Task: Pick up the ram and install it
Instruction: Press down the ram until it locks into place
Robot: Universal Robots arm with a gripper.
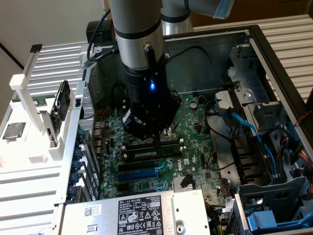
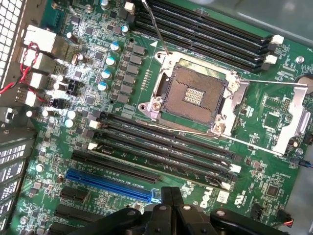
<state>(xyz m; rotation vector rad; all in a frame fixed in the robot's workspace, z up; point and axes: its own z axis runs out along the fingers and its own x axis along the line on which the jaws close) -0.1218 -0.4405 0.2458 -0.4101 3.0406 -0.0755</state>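
My gripper point(image 1: 158, 141) hangs low over the green motherboard point(image 1: 195, 122) inside the open computer case, its tip just above the bank of black memory slots point(image 1: 151, 152). A long narrow stick with a pale label, apparently the ram point(image 1: 148, 154), lies seated along one of those slots right under the tip. From the wrist, the two black fingers point(image 2: 171, 196) are pressed together with nothing between them, just off the right end of the blue slot point(image 2: 111, 183). Among the black slots point(image 2: 161, 147) I cannot pick the ram out in the wrist view.
The open processor socket point(image 2: 193, 93) lies between two slot banks. A white rack point(image 1: 29, 112) at the exterior view's left holds a square silver chip point(image 1: 13, 130) and a dark part point(image 1: 61, 100). Blue cables point(image 1: 254, 132) and drive cages crowd the right. A labelled power supply point(image 1: 142, 213) sits in front.
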